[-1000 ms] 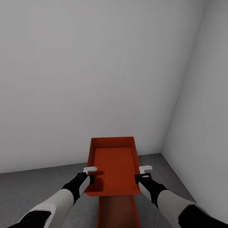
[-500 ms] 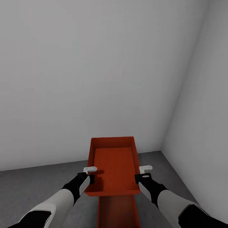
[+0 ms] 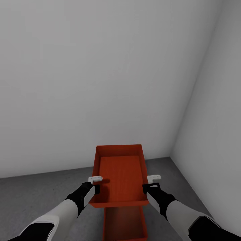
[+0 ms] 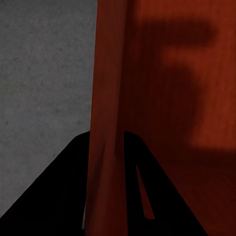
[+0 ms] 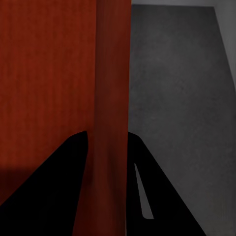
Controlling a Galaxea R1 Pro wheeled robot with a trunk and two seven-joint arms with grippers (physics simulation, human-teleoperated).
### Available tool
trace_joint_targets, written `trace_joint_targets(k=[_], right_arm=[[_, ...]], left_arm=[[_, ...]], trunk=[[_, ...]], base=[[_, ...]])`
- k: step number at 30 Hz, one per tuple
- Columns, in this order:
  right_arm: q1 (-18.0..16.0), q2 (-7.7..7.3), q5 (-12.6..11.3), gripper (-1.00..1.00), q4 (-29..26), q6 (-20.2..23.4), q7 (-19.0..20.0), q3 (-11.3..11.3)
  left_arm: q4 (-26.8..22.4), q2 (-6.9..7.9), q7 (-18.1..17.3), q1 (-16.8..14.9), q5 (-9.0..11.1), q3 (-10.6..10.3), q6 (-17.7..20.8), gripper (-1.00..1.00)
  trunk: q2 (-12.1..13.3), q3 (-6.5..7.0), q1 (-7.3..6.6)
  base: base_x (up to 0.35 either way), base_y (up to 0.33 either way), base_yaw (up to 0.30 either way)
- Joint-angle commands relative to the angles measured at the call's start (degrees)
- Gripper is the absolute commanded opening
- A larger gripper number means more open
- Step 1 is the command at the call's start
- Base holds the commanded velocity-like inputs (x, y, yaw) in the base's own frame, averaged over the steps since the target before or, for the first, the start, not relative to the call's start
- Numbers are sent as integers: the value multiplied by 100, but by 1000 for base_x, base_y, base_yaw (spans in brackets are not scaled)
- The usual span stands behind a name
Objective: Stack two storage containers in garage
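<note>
- The left pincer [image 3: 96, 184] pinches one side wall of the top orange-red thin-walled box [image 3: 119, 174].
- The right pincer [image 3: 150, 184] pinches its other wall.
- Below both pincers sits a second orange-red box [image 3: 124, 223] on the dark grey rough floor [image 3: 40, 194].

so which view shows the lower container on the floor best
The head view: the lower container lies on the dark grey floor, partly under the held container that both grippers clamp. The wrist views show the held container's side walls and floor, not the lower one clearly.

Matt, finely ribbed orange-red container [image 3: 119, 175]; rough, concrete-like grey floor [image 3: 43, 190].
</note>
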Motion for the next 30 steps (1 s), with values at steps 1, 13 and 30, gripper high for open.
trace_joint_targets(k=[1, 13, 30], right_arm=[[-8, -7, -74, -100, 46, 41, -56, 37], [-7, -8, -75, -100, 46, 40, -56, 37], [-8, -8, -75, -100, 46, 41, -56, 37]], left_arm=[[-26, 57, 69, -2, -182, -108, -174, -100], [-26, 57, 69, -2, -182, -110, -174, -100], [-26, 57, 69, -1, -182, -110, -174, -100]], trunk=[[-14, -22, 3], [-14, -133, 3], [-14, -290, 3]], base=[[0, 0, 0], [0, 0, 0], [0, 0, 0]])
